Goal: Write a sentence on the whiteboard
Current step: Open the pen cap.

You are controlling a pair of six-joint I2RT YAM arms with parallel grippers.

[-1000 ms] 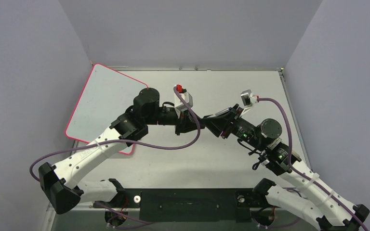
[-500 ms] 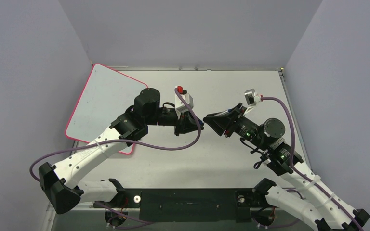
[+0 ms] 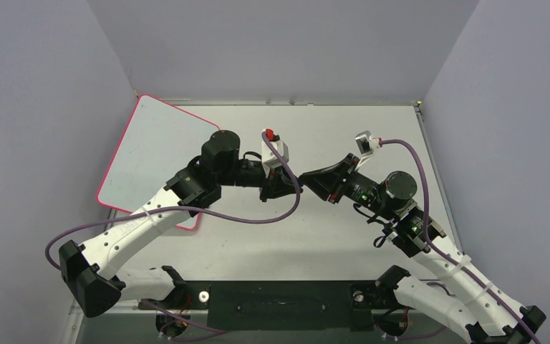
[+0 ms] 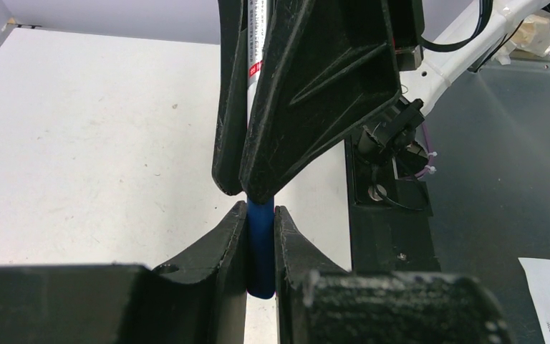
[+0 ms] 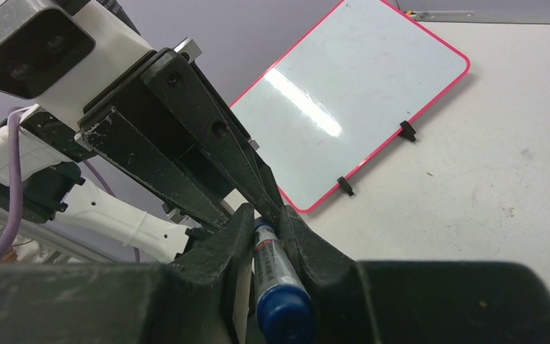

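Blue marker (image 4: pixel 261 258) sits clamped in your left tool (image 4: pixel 261 213), with your right tool (image 5: pixel 266 216) part open around it; the whiteboard (image 5: pixel 358 86) beyond them has no writing.

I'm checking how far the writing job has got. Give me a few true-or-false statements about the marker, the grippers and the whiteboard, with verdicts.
1. The left gripper and the right gripper are both shut on the same marker. False: only the left one is; the right one is part open around it.
2. The whiteboard bears a blue sentence. False: its surface is blank.
3. The whiteboard lies flat on the table, on the left arm's side. True.
4. The marker touches the whiteboard. False: it is held by the left arm over the middle of the table, apart from the board.
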